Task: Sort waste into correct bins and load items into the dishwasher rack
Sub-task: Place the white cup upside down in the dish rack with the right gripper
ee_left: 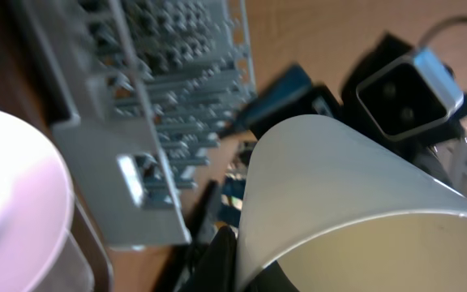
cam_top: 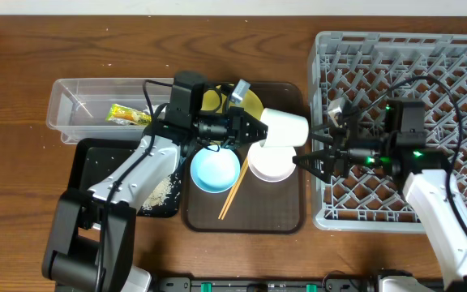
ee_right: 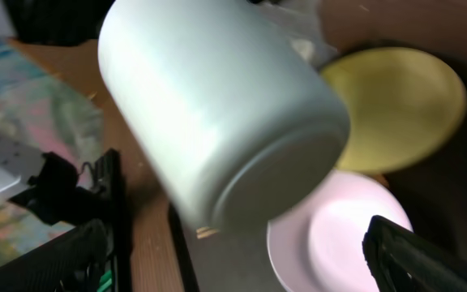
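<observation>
Wooden table [cam_top: 23,49] under clear tub [cam_top: 79,93], black tray [cam_top: 92,162], brown tray [cam_top: 274,207], grey rack [cam_top: 460,73]

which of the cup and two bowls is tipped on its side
The small white cup, gripped at its rim by the left hand; the white bowl and light-blue bowl both sit upright on the brown tray.

At 3 o'clock, one large grey plastic pegged rack [cam_top: 428,57]; at 9 o'clock, one clear plastic rectangular tub [cam_top: 67,101], one shallow black rectangular tray [cam_top: 96,162] and one yellow-green snack wrapper [cam_top: 128,114]. At centre: one brown serving tray [cam_top: 286,207], one light-blue round bowl [cam_top: 214,170], one white round bowl [cam_top: 272,162], one small white cup [cam_top: 286,128], one round yellow-green plate [cam_top: 254,104] and two thin wooden chopsticks [cam_top: 232,193].
</observation>
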{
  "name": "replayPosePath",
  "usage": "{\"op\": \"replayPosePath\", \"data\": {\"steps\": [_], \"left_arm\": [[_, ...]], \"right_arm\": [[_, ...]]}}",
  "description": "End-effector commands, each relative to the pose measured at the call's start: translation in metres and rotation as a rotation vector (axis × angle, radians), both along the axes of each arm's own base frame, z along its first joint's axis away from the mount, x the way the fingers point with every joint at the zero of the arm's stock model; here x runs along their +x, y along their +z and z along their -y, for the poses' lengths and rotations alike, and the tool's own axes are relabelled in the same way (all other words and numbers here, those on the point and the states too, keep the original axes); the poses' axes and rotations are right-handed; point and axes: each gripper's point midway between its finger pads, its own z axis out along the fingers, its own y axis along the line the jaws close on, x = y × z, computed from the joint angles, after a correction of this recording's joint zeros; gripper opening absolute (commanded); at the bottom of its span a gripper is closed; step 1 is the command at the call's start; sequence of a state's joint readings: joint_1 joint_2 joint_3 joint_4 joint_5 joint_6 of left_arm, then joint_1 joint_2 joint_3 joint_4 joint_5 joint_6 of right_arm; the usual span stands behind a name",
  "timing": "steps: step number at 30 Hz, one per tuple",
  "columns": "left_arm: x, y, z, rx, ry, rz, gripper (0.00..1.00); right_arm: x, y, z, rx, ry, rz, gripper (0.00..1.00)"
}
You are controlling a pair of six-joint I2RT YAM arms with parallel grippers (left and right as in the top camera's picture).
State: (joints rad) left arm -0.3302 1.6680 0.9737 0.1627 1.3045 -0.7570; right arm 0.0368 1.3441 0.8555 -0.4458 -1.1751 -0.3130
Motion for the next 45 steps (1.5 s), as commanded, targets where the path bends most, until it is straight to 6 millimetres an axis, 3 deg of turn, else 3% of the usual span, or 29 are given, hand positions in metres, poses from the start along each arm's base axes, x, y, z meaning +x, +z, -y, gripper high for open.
{"op": "replayPosePath", "data": {"steps": [1,5,9,12,17,18,21,23,25,29,31,33,38,40,45], "left_arm": [[-0.02,0.017,0.005,-0.069,-0.114,-0.033,0.06],[-0.029,0.018,0.012,-0.074,-0.147,-0.036,0.06],[-0.031,0.017,0.016,-0.069,-0.153,-0.035,0.06],[-0.031,0.016,0.016,-0.067,-0.149,-0.033,0.06],[-0.031,0.017,0.016,-0.067,-0.15,-0.033,0.07],[-0.031,0.016,0.016,-0.067,-0.149,-0.032,0.11],[-0.028,0.018,0.016,-0.077,-0.15,0.016,0.47],[-0.021,0.015,0.015,-0.062,-0.119,0.062,0.54],[-0.009,0.004,0.012,-0.008,-0.05,0.094,0.61],[0.025,-0.047,-0.013,0.255,0.158,0.134,0.67],[0.031,-0.065,-0.03,0.369,0.212,0.149,0.7],[0.032,-0.069,-0.044,0.436,0.235,0.174,0.73],[0.027,-0.057,-0.079,0.569,0.304,0.225,0.81],[0.021,-0.05,-0.089,0.619,0.319,0.259,0.82],[0.008,-0.045,-0.131,0.838,0.423,0.278,0.86]], "right_arm": [[-0.007,0.022,-0.014,0.108,0.121,0.093,0.99],[-0.003,0.028,-0.015,0.123,0.122,0.119,0.99],[-0.009,0.039,-0.017,0.181,0.167,0.127,0.93],[-0.01,0.039,-0.017,0.183,0.168,0.12,0.77],[-0.01,0.039,-0.017,0.183,0.168,0.119,0.64],[-0.01,0.039,-0.017,0.183,0.167,0.117,0.63],[-0.007,0.036,-0.016,0.17,0.151,0.103,0.5],[0.004,0.025,-0.013,0.113,0.071,0.038,0.37],[0.019,0.01,-0.007,0.034,-0.039,-0.023,0.31],[0.038,-0.004,0.009,-0.077,-0.199,-0.055,0.28],[0.044,-0.005,0.021,-0.123,-0.273,-0.062,0.29],[0.048,-0.004,0.039,-0.196,-0.365,-0.078,0.29],[0.045,0.009,0.098,-0.386,-0.605,-0.168,0.14],[0.039,0.015,0.12,-0.449,-0.684,-0.207,0.01],[0.014,0.005,0.177,-0.642,-0.908,-0.375,0.01]]}}
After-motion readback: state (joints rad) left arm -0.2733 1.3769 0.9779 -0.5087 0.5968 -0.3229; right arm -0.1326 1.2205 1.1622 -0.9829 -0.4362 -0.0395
